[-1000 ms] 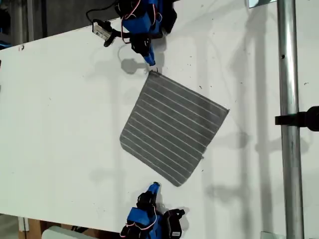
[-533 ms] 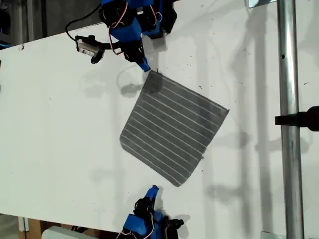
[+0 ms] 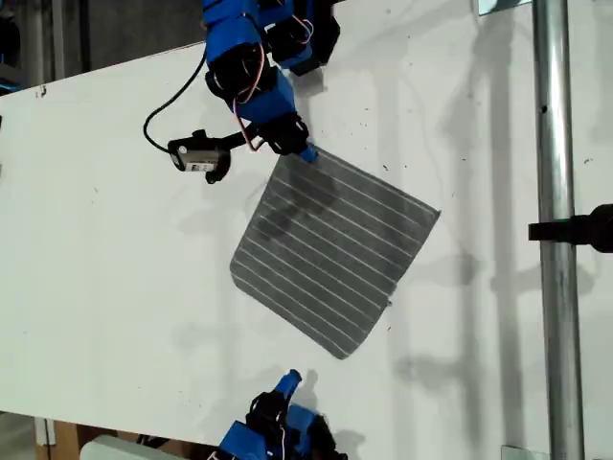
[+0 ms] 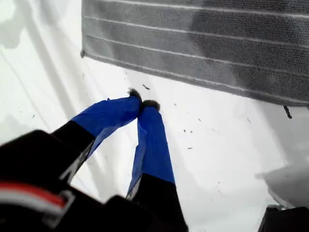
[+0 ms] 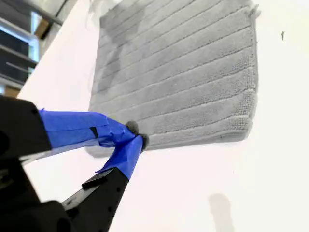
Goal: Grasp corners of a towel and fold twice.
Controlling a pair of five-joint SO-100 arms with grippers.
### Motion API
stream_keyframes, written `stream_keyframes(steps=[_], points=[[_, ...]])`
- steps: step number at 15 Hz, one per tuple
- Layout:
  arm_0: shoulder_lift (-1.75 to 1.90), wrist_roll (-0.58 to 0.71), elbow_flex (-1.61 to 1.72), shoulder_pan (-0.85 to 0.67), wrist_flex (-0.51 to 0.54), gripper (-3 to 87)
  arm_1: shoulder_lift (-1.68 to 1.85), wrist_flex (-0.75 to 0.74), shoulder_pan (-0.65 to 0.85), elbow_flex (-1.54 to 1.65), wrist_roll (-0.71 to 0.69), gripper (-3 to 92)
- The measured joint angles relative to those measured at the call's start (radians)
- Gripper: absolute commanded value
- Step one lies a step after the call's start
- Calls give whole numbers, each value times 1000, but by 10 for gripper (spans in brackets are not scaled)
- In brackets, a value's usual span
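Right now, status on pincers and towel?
My first pincer shut, short of the towel. My second pincer shut at the towel's edge, grasp unclear. Towel flat, unfolded. Nothing in the way.

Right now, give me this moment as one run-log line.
towel: flat, unfolded | my second pincer: shut, at towel's edge | my first pincer: shut, apart from towel
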Motion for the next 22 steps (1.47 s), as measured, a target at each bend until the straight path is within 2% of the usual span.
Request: stream_keyframes(steps=[4,5,6,7,8,11,12,15,19,22], points=[[-295,104,-354,135,152,-29,-213,-98,-130,-115,0,7],[-362,133,-423,163,158,-29,-273,-121,-149,-133,0,224],[-414,164,-479,181,161,-27,-337,-126,-161,-170,-11,383],[-463,198,-529,195,161,-7,-390,-141,-169,-212,-34,431],[-491,229,-551,206,160,106,-420,-160,-169,-238,-69,423],[-503,265,-561,204,160,208,-514,-135,-167,-316,-121,427],[-503,272,-561,206,160,175,-551,-121,-164,-341,-121,433],[-503,276,-561,206,160,207,-756,-84,-163,-485,-117,471],[-503,276,-548,213,160,205,-876,-67,-163,-578,-80,441],[-503,270,-538,212,161,203,-936,-115,-189,-600,-38,418]])
